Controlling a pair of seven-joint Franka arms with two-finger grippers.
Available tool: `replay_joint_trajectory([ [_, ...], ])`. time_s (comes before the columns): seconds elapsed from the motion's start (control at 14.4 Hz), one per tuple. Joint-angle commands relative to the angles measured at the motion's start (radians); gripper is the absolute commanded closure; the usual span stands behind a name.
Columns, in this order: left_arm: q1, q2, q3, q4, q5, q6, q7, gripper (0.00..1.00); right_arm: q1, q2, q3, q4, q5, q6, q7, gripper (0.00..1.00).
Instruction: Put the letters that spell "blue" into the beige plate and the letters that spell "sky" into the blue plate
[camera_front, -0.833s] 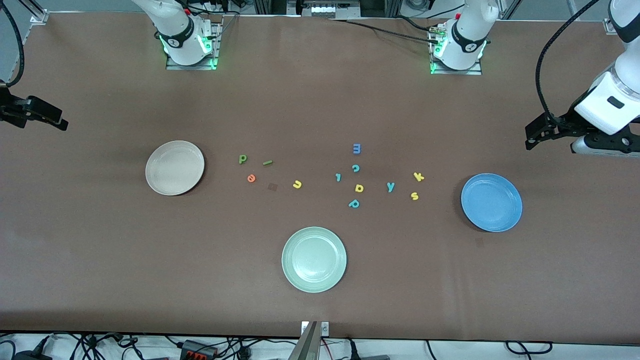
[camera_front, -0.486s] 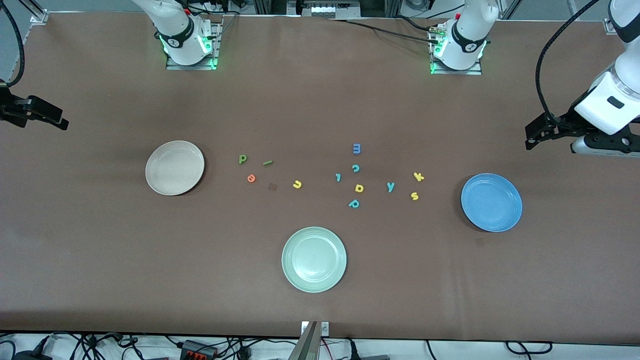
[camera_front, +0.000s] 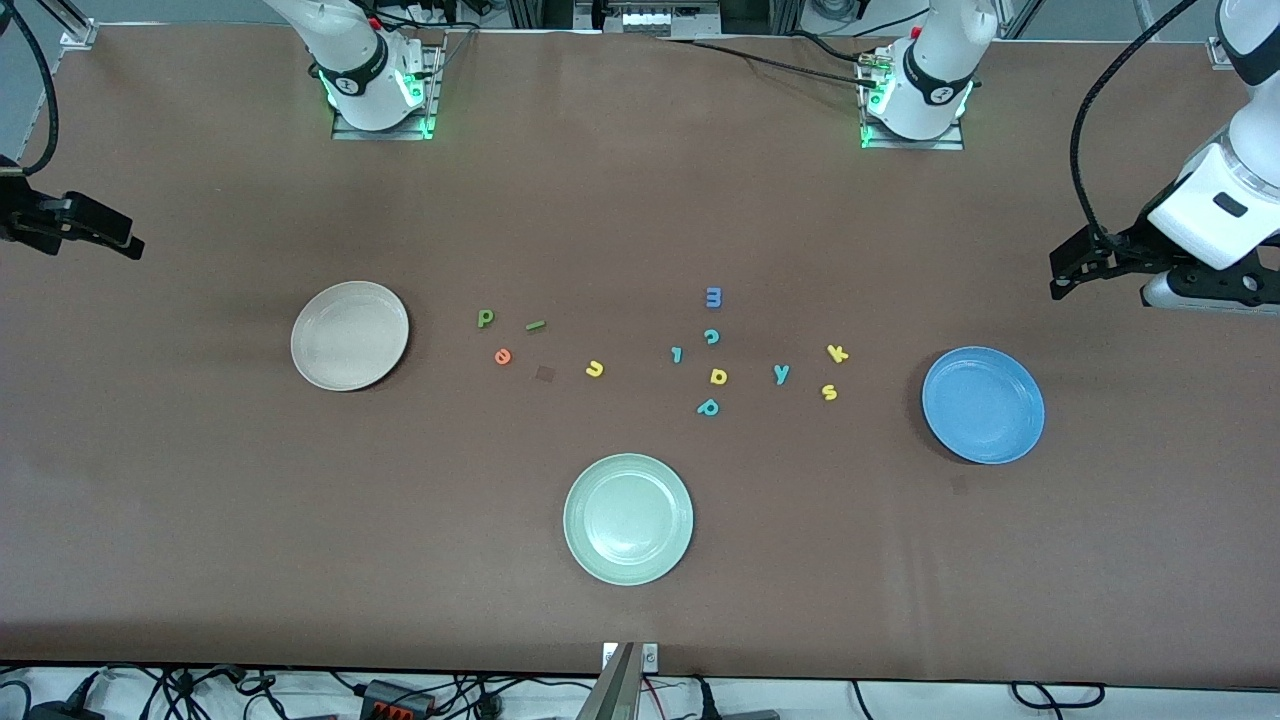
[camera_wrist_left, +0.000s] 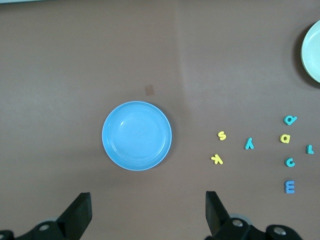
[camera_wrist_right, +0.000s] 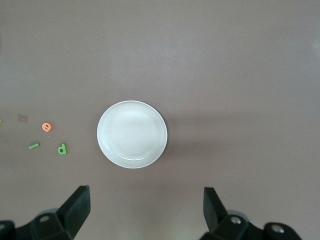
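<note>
Seven letters to move: none is in a plate yet, so you start from scratch.
"blue" letters: green b/p shape (camera_front: 485, 318), green straight bar (camera_front: 536, 325), orange e (camera_front: 502, 356) and yellow u (camera_front: 594, 369) lie flat on the surface (camera_front: 640, 200), just beside the beige plate (camera_front: 349, 335) toward the middle.
"sky" letters: yellow k (camera_front: 838, 352), yellow s (camera_front: 829, 392) and teal y (camera_front: 781, 374) lie near the blue plate (camera_front: 983, 405), each apart from the others.
Decoys: teal c (camera_front: 711, 336), yellow d (camera_front: 718, 376), teal p (camera_front: 708, 407), a blue m (camera_front: 713, 297), a small teal piece (camera_front: 676, 354) and the pale green plate (camera_front: 628, 518) (leave all of these alone).
Left claw (camera_wrist_left: 147, 212): spread wide, holding nothing, up over the surface by the blue plate.
Right claw (camera_wrist_right: 145, 210): spread wide too, holding nothing, up at the beige plate's end.
Handling: you should expect thin, light, soft foam that gives under the fingers and may skid or flip.
Where to grip: come straight down and pinch each letter across its narrow strokes; take the bar across its short width.
Risk: the y sits near the yellow d, so you should aim carefully.
</note>
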Motion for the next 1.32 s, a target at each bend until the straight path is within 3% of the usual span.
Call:
replay_joint_trajectory([
  [0.0,-0.001,0.003,-0.003,0.047,-0.011,-0.092,-0.003,0.00,-0.010,0.006,0.009,-0.006,-0.011,-0.003,-0.003,0.00],
  [0.35,-0.012,0.020,-0.003,0.071,-0.014,-0.087,-0.009,0.00,0.002,0.016,0.015,-0.008,-0.011,-0.009,-0.003,0.00],
  [0.69,-0.018,0.052,-0.003,0.104,-0.013,-0.095,-0.013,0.00,0.178,0.100,0.019,-0.037,0.006,-0.032,0.014,0.00],
  [0.9,-0.038,0.053,-0.003,0.101,-0.014,-0.103,-0.006,0.00,0.314,0.186,0.019,-0.088,0.059,0.074,0.027,0.00],
  [1.25,-0.079,0.088,-0.001,0.095,-0.002,-0.141,-0.011,0.00,0.493,0.293,0.019,-0.169,0.061,0.254,0.202,0.00],
])
